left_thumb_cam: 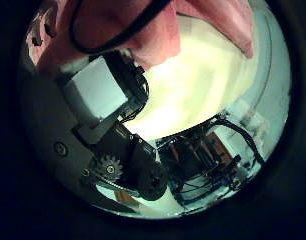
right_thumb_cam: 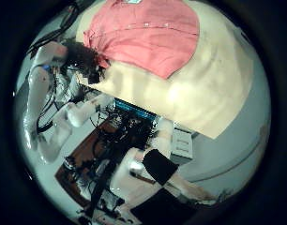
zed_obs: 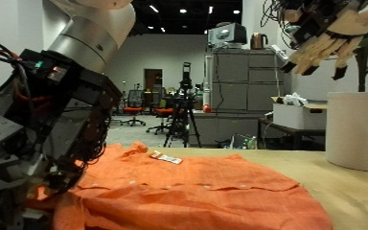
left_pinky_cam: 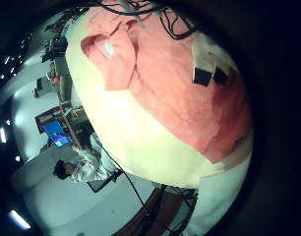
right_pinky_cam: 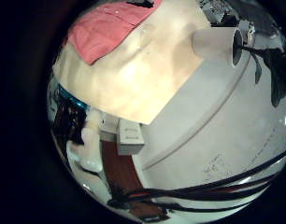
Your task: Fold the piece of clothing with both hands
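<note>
Outside view alone shows raised hand [zed_obs: 325, 36].

A lab or open-plan office: ceiling spotlights [zed_obs: 184, 11], rolling office chairs [zed_obs: 136, 103], a camera tripod [zed_obs: 182, 115] and grey metal cabinets [zed_obs: 241, 94] stand beyond the table's [zed_obs: 350, 192] far edge.

One orange garment [zed_obs: 196, 187], one table [zed_obs: 344, 182], two robot hands: left [zed_obs: 31, 125], right [zed_obs: 327, 34]

We see a grey metal cabinet [zed_obs: 245, 94] against the far wall, red office chairs [zed_obs: 136, 105] on the floor, and spot lights [zed_obs: 184, 11] overhead.
</note>
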Available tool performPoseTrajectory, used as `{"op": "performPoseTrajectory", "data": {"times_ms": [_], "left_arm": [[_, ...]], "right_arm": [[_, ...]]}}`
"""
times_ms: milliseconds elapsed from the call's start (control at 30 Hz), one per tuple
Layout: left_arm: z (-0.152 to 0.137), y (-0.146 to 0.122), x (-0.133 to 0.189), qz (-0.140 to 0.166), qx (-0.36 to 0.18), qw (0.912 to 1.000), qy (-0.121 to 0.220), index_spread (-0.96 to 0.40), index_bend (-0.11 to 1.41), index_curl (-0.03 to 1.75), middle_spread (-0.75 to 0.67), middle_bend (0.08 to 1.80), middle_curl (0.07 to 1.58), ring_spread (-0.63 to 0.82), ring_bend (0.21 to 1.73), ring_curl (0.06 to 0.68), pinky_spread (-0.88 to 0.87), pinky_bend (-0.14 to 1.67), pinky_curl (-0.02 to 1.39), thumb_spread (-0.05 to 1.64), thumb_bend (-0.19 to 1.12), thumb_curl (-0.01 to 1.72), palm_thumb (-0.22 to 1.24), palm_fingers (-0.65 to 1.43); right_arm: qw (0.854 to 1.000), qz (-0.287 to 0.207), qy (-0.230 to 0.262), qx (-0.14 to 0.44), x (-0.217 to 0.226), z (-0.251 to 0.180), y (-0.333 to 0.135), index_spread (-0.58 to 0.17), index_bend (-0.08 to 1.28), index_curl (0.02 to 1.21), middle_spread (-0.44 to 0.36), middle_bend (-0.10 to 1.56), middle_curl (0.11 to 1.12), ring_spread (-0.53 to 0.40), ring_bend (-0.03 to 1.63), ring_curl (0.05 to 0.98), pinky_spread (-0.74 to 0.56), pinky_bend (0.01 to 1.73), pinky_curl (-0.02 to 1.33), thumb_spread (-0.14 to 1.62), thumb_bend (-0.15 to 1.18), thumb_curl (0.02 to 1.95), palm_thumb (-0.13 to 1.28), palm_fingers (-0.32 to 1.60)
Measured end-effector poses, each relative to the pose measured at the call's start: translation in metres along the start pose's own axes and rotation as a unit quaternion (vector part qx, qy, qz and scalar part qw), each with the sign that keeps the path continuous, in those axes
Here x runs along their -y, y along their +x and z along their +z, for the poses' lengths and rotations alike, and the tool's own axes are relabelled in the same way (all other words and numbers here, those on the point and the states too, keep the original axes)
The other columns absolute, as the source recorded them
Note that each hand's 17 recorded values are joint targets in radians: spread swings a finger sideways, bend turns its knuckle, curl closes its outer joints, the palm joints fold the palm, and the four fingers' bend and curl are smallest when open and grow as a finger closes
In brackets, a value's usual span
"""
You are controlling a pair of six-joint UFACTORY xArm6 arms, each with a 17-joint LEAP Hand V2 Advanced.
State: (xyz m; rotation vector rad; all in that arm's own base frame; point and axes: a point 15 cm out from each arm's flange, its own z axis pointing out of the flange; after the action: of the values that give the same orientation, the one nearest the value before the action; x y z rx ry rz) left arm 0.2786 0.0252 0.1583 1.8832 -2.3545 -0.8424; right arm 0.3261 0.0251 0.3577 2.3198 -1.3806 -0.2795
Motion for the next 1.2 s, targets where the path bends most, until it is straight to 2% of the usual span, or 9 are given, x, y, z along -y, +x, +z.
{"op": "performPoseTrajectory", "data": {"times_ms": [167,367,500,633,900,1000,1200], "left_arm": [[-0.015,-0.012,0.001,-0.008,0.017,0.9998,0.003,-0.5,0.38,0.39,-0.55,0.87,0.65,-0.56,0.93,0.413,-0.73,0.96,0.49,1.14,0.0,0.32,0.74,1.19],[-0.028,-0.015,0.001,-0.01,0.021,0.9997,0.001,-0.55,0.39,0.45,-0.57,0.91,0.66,-0.57,0.95,0.425,-0.74,0.98,0.49,1.15,-0.01,0.31,0.75,1.17],[-0.032,-0.015,0.0,-0.009,0.024,0.9996,-0.009,-0.57,0.38,0.49,-0.58,0.92,0.66,-0.57,0.96,0.431,-0.75,1.0,0.49,1.16,-0.01,0.3,0.75,1.16],[-0.031,-0.013,0.0,-0.007,0.022,0.9997,-0.01,-0.58,0.37,0.53,-0.58,0.93,0.65,-0.57,0.96,0.437,-0.74,1.01,0.49,1.16,-0.01,0.29,0.75,1.15],[-0.035,-0.008,-0.001,-0.005,0.018,0.9997,-0.016,-0.6,0.33,0.59,-0.58,0.94,0.65,-0.57,0.96,0.442,-0.74,1.02,0.48,1.16,-0.01,0.28,0.76,1.15],[-0.036,-0.005,-0.001,-0.004,0.018,0.9997,-0.019,-0.61,0.32,0.61,-0.58,0.94,0.65,-0.57,0.96,0.443,-0.74,1.02,0.48,1.16,-0.01,0.28,0.75,1.15],[-0.039,-0.003,-0.002,-0.003,0.015,0.9997,-0.018,-0.62,0.29,0.66,-0.58,0.95,0.65,-0.57,0.96,0.445,-0.74,1.02,0.47,1.16,-0.01,0.27,0.75,1.15]], "right_arm": [[1.0,0.001,0.001,0.0,0.0,0.001,0.001,-0.279,0.15,0.25,0.103,0.21,0.31,0.232,0.34,0.267,0.35,0.41,0.3,1.0,-0.02,0.3,0.49,0.06],[1.0,-0.002,0.003,-0.002,0.007,0.007,0.001,-0.276,0.16,0.26,0.047,0.23,0.33,0.169,0.4,0.284,0.3,0.38,0.29,1.01,-0.02,0.29,0.5,0.15],[1.0,-0.015,-0.027,0.002,0.012,0.04,-0.007,-0.269,0.16,0.26,0.033,0.23,0.33,0.148,0.4,0.284,0.29,0.37,0.29,1.01,-0.02,0.3,0.51,0.16],[0.999,-0.025,-0.031,0.001,0.024,0.068,-0.012,-0.244,0.15,0.27,0.029,0.23,0.34,0.143,0.39,0.28,0.29,0.37,0.3,1.01,-0.02,0.3,0.51,0.16],[0.998,-0.051,-0.035,-0.006,0.027,0.117,-0.036,-0.144,0.14,0.25,0.123,0.25,0.35,0.18,0.41,0.279,0.29,0.39,0.31,0.99,-0.03,0.29,0.48,0.12],[0.998,-0.055,-0.031,-0.005,0.026,0.135,-0.041,-0.133,0.14,0.25,0.133,0.25,0.35,0.184,0.41,0.278,0.3,0.4,0.31,0.99,-0.03,0.29,0.47,0.12],[0.998,-0.055,-0.007,-0.013,0.038,0.142,-0.045,-0.107,0.14,0.24,0.152,0.24,0.35,0.188,0.41,0.278,0.31,0.42,0.32,0.97,-0.03,0.3,0.47,0.07]]}}
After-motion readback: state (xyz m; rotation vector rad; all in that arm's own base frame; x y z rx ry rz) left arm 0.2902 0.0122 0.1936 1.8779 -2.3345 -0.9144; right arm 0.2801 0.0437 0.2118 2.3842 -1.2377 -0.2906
